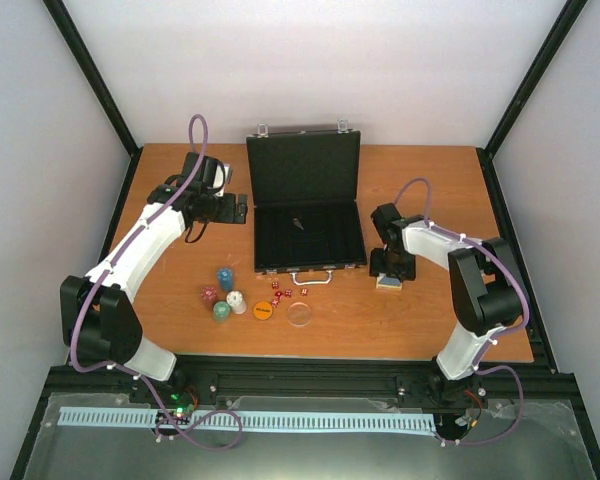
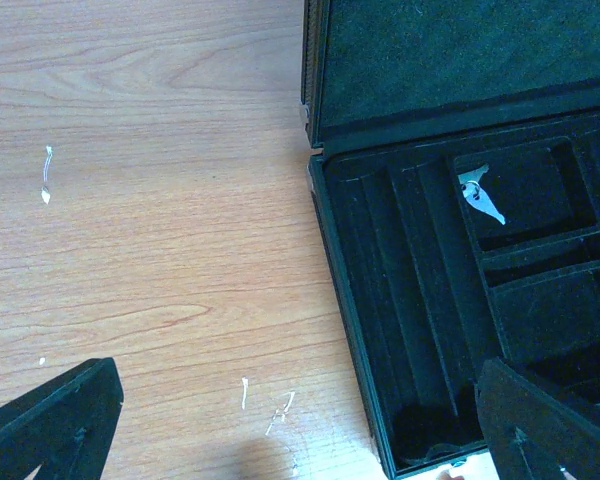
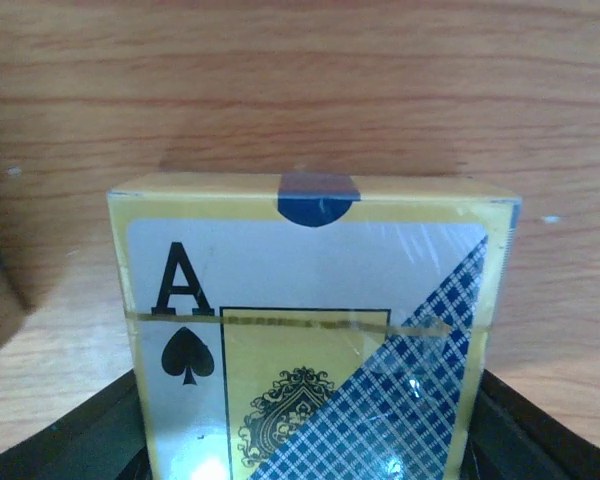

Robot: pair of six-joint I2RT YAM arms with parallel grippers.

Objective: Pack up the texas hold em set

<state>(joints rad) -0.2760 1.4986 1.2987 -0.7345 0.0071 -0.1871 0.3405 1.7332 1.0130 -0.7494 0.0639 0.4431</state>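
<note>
The black briefcase [image 1: 308, 230] lies open at the table's middle back, lid upright; its felt tray shows in the left wrist view [image 2: 460, 300]. My left gripper [image 1: 227, 208] hangs open just left of the case, its jaws [image 2: 295, 410] wide over bare wood and the case's corner. My right gripper [image 1: 388, 270] is shut on the blue-yellow card deck [image 1: 388, 284], right of the case; the deck [image 3: 310, 330] fills the right wrist view between my fingers [image 3: 75, 445]. Blue [image 1: 225, 277], red [image 1: 209, 295], green [image 1: 221, 311] and white [image 1: 237, 301] chip stacks, orange disc [image 1: 263, 310], clear disc [image 1: 300, 314] and red dice [image 1: 280, 295] lie before the case.
A small silver key-like piece [image 2: 477, 195] lies in one compartment of the case [image 1: 297, 223]. The case's silver handle [image 1: 311, 277] faces the chips. Black frame rails run along the table's edges [image 1: 130, 190].
</note>
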